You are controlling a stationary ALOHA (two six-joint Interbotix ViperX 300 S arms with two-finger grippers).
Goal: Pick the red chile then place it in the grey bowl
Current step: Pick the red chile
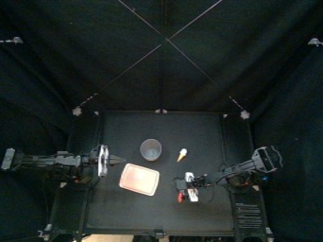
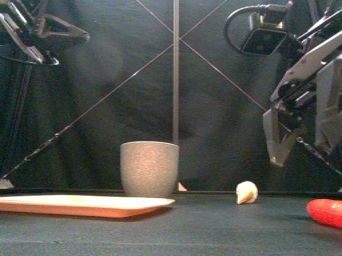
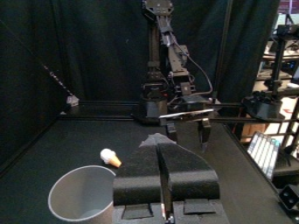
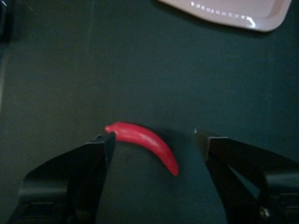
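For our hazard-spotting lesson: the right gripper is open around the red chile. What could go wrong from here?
1. The red chile lies slanted between the right gripper's open jaws; closing may pinch one end and let it slip.
2. The grey cup is tall; a low carry might hit its rim and tip it.
3. The pale toy near it could be knocked.

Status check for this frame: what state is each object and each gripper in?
red chile: lying on the table, not gripped.
grey bowl: upright, looks empty.
pink tray: flat, bare.
pale toy: lying loose near the bowl.
right gripper: open, astride the chile.
left gripper: shut, empty, at the table's left.
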